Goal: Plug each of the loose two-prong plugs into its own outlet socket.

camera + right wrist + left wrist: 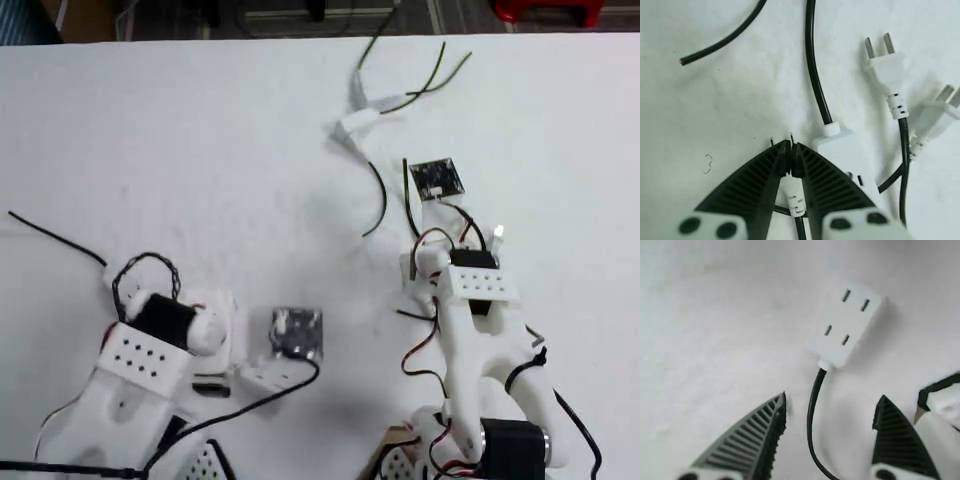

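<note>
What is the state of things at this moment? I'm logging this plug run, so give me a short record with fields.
left tool: open, over the outlet's cord
outlet: white, flat on the table, four slots, all empty
right tool: shut on a white piece, unclear if it is a plug
block: white, corded, beside the right tool, slots seen in its face
plug A: loose, prongs bare
plug B: loose, beside plug A
done: no plug seen in a socket
</note>
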Robot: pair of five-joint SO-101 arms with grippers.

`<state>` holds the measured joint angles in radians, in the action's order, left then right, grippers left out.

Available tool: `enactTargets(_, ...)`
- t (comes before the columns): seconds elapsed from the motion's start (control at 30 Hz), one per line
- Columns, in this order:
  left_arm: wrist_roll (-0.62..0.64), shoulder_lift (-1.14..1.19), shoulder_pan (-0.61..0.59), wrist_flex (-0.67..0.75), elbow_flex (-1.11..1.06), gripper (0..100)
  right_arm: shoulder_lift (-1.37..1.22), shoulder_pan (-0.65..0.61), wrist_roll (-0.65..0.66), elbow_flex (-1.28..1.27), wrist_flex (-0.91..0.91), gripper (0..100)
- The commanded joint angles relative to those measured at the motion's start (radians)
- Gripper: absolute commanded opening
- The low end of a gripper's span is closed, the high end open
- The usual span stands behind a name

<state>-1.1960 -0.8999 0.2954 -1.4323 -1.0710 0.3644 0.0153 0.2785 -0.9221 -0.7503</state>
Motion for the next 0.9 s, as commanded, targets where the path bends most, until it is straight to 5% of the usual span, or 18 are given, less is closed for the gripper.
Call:
enactTargets(0.0, -0.101, -0.021, -0.012, 0.048, -0.031, 28, 0.012, 0.004, -0.003, 0.003, 0.013, 1.8)
enactTargets(0.23, -0.1, -0.021, 0.077, 0.123, -0.078, 28, 0.012, 0.004, -0.005, 0.003, 0.013, 1.8)
enactTargets(0.5, 0.117, -0.021, 0.302, 0.23, -0.161, 28, 0.012, 0.004, -0.005, 0.003, 0.015, 1.8)
enactTargets(0.7, 0.121, -0.021, 0.325, 0.236, -0.198, 15, 0.012, 0.004, -0.005, 0.003, 0.015, 1.8)
enactTargets(0.87, 0.092, -0.021, 0.323, 0.236, -0.222, 14, 0.012, 0.004, -0.005, 0.003, 0.015, 1.8)
